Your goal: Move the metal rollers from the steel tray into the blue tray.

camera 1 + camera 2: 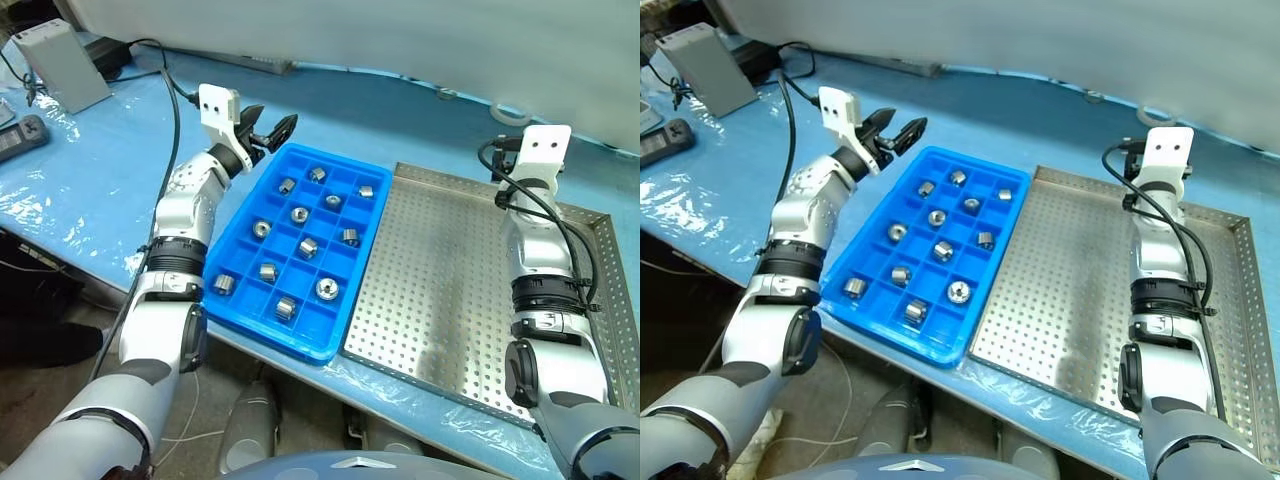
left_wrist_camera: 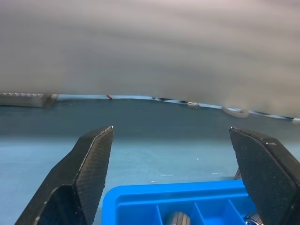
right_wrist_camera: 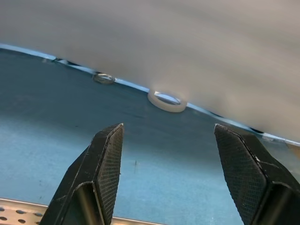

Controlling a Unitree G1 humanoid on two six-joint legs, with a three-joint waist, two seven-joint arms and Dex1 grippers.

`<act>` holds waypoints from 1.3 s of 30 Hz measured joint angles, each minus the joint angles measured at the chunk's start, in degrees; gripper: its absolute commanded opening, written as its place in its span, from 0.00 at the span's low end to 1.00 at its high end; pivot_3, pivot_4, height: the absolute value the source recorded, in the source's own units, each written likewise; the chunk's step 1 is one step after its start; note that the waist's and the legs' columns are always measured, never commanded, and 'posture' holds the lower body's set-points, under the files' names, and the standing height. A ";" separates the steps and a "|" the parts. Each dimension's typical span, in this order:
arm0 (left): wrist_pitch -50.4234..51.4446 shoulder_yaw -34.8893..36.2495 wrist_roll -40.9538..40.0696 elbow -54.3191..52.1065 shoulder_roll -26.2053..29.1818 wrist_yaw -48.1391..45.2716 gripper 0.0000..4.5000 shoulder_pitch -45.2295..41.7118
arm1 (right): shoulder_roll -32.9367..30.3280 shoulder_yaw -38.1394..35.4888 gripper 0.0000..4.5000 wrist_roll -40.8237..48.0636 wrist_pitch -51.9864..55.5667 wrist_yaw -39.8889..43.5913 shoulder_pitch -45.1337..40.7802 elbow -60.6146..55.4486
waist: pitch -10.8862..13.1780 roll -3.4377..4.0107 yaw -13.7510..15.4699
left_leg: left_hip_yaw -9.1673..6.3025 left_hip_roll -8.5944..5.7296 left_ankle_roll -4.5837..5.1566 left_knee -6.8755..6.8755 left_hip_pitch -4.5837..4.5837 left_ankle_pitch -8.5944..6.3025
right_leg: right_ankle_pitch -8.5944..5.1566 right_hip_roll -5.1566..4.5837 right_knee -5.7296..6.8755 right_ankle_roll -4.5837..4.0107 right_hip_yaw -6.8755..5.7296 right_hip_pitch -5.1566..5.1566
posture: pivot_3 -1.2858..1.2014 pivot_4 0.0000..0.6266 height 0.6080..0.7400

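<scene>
The left gripper (image 2: 171, 176) and right gripper (image 3: 166, 171) gape empty. The blue tray (image 1: 243, 238) at nine o'clock of the steel tray (image 1: 450, 290) holds the metal rollers (image 1: 299, 214). The right arm hides part of that steel floor.

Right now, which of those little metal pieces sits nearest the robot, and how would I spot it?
Find the blue tray left of the steel tray. Go to its near end, closest to the robot. In the middle column, the roller in the last row is your piece: no other lies nearer the tray's front rim.

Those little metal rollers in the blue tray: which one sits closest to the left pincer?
The left-hand roller in the far row; the left pincer hovers open just beyond that end.
</scene>
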 measured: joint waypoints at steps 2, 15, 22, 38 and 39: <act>0.00 -0.40 -0.01 -0.03 -1.36 -0.14 0.93 -0.45 | 0.09 0.93 0.71 -0.33 -0.04 0.33 0.06 -1.49 | 0.00 0.00 -0.02 | 0.00 0.00 0.03 0.01 -0.01 -0.02 | 0.00 -0.01 0.00 0.00 0.00 -0.01 | 0.46 0.24 1.00; 2.36 1.29 0.76 -10.11 2.32 6.46 0.93 3.04 | 2.96 3.83 0.71 -2.90 -2.61 -1.04 -3.30 1.38 | 0.04 0.06 0.15 | -0.01 0.04 0.00 0.01 -0.03 0.00 | 0.00 0.01 0.03 0.00 -0.03 -0.07 | 0.54 0.24 1.00; 0.05 4.29 3.19 -22.97 4.03 16.91 0.93 3.57 | 4.37 6.62 0.71 -6.94 -7.74 -5.54 -10.25 6.45 | 0.07 0.08 1.62 | -0.02 0.04 -0.01 0.00 -0.18 0.00 | -0.01 0.00 -0.01 0.00 -0.06 -0.16 | 0.56 0.24 1.00; 12.43 12.83 -2.98 -42.37 11.04 17.88 0.93 37.63 | 5.16 6.79 0.71 -6.14 -11.62 -4.52 -12.23 17.52 | 0.08 0.10 3.14 | -0.03 0.06 -0.11 0.02 -0.61 0.06 | 0.00 0.04 0.14 0.00 -0.10 -0.71 | 0.58 0.24 1.00; 12.39 14.48 -3.09 -41.42 11.68 18.09 0.93 38.65 | 4.36 6.79 0.71 -6.21 -11.69 -4.51 -11.68 17.52 | 0.08 0.10 3.43 | -0.07 0.06 -0.12 0.02 -0.63 0.06 | 0.00 0.04 0.13 0.00 -0.14 -0.70 | 0.58 0.24 1.00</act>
